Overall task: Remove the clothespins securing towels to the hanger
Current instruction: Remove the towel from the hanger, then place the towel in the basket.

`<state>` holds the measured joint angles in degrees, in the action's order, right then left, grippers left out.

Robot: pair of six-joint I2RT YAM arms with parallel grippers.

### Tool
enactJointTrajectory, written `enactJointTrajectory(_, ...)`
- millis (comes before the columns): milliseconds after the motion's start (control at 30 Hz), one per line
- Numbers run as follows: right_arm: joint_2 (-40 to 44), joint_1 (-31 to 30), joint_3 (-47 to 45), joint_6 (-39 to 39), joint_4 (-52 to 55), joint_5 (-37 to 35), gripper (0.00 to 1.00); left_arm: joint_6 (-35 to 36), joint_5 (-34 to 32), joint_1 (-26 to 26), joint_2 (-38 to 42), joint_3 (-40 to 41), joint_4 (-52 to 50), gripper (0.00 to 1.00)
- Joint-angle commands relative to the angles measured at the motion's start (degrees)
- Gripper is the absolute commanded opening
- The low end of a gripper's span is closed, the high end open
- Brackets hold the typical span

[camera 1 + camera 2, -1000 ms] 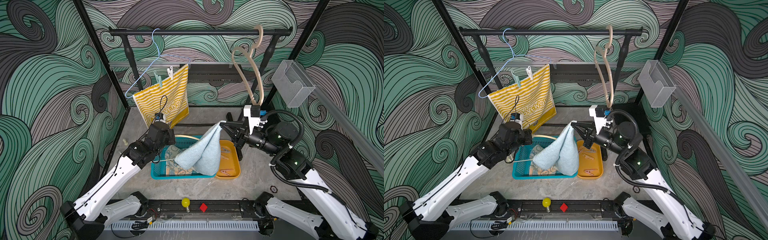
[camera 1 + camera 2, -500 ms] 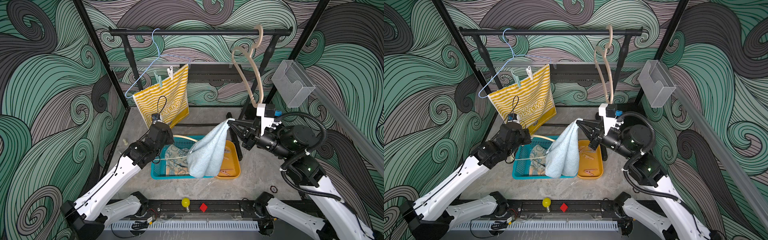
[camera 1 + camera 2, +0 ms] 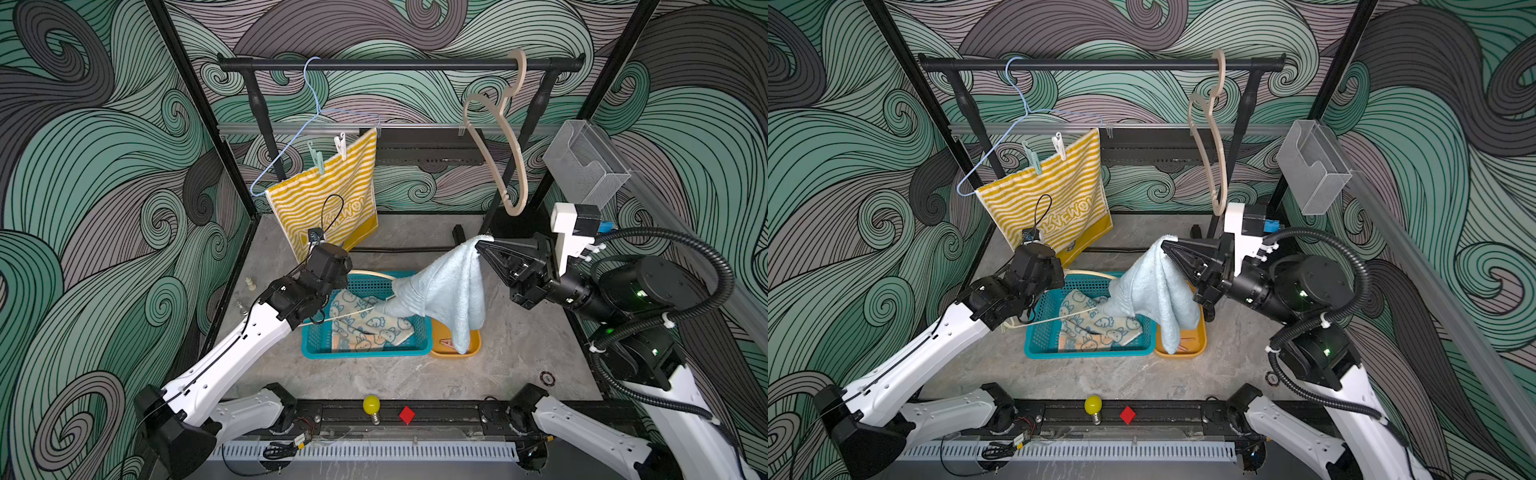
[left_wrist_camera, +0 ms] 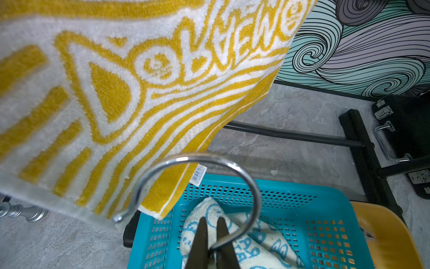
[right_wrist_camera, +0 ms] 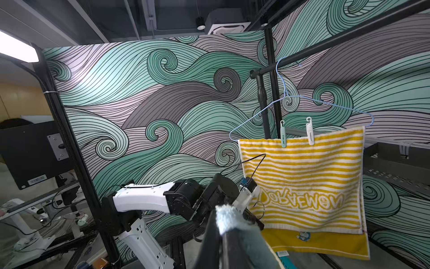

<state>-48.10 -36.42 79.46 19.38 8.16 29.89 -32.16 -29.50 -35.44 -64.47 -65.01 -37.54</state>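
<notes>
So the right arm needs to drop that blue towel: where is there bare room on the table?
Bare tabletop between teal basket and yellow bulb; also right of the orange tray. Crowded: basket, with the bunny towel and a hanger across it.

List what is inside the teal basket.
The bunny-print towel lies crumpled in the teal basket, with a pale hanger across it and one end of the light-blue towel hanging above. Whatever lies under the cloths is hidden.

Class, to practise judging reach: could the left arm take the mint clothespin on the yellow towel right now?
Probably not: the left gripper is shut on a hanger's metal hook low over the teal basket. The mint clothespin above looks unobstructed, though.
</notes>
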Motion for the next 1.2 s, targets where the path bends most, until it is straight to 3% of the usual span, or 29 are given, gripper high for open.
enactJointTrajectory(0,0.1,-0.2,2.2,-0.8,1.6,0.1,0.0,0.4,-1.0,-0.4,0.2,-3.6,-0.1,0.0)
enactJointTrajectory(267,-1.3,-0.2,4.6,-3.9,8.3,-3.4,0.0,2.1,-1.7,-0.3,2.0,-5.3,-0.4,0.0)
enactJointTrajectory(767,-6.9,-0.1,6.2,-3.4,7.5,-1.8,0.0,4.3,-4.0,-0.3,4.7,-8.7,-2.3,0.0)
enactJointTrajectory(1167,-8.9,-0.1,2.3,-1.6,4.6,1.6,0.0,2.4,-11.7,-0.3,8.5,-8.7,-6.9,0.0)
